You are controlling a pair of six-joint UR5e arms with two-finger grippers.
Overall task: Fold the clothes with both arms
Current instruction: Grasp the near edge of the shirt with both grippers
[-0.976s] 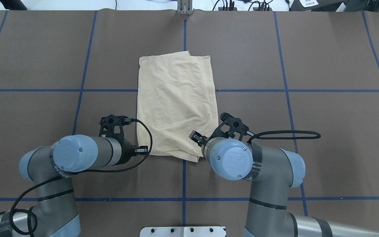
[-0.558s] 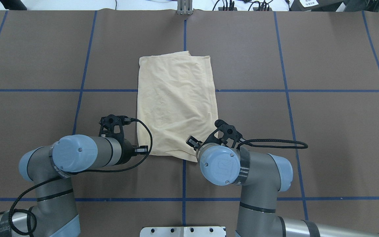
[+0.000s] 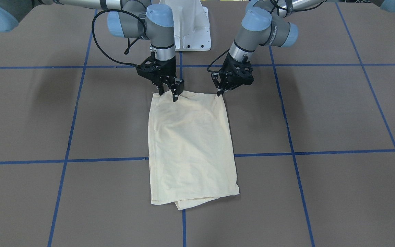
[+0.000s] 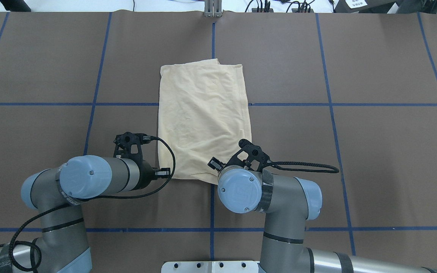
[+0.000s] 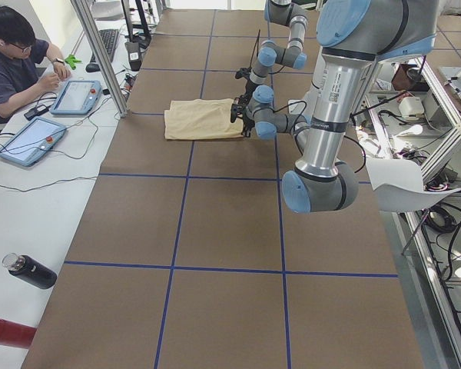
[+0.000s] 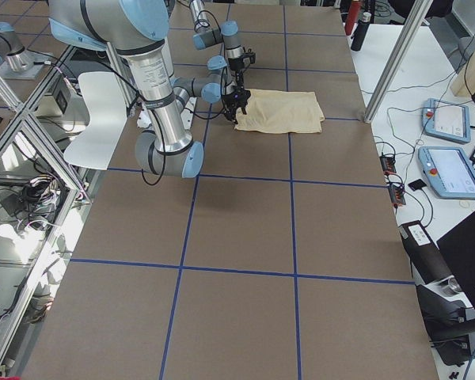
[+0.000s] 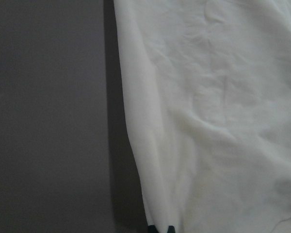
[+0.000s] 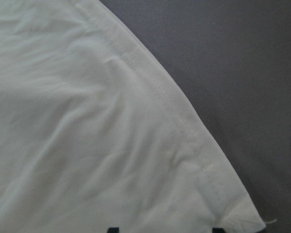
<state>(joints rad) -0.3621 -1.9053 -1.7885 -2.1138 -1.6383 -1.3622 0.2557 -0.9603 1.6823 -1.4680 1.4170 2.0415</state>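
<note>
The pale cream-yellow shirt (image 4: 203, 117) lies folded into a tall rectangle at the table's middle, also in the front view (image 3: 190, 144). No print or label shows. My left gripper (image 3: 220, 92) points down at the shirt's near left corner. In the left wrist view its fingertips (image 7: 161, 229) sit close together on the shirt's edge (image 7: 208, 121), shut on it. My right gripper (image 3: 168, 95) stands open over the near right corner, its two fingertips (image 8: 165, 230) wide apart above the hemmed fabric (image 8: 87, 121). From overhead both grippers are partly visible beyond their wrists.
The brown table cover (image 4: 355, 151) carries blue tape grid lines. The white pedestal base (image 3: 190, 31) stands behind the arms. At the table's far side a person (image 5: 19, 61) sits with tablets (image 5: 77, 96). Bottles (image 5: 27, 270) lie at one end.
My right arm has swung to the left, bringing its gripper in over the shirt's near right corner. The left arm and the shirt have stayed where they were.
</note>
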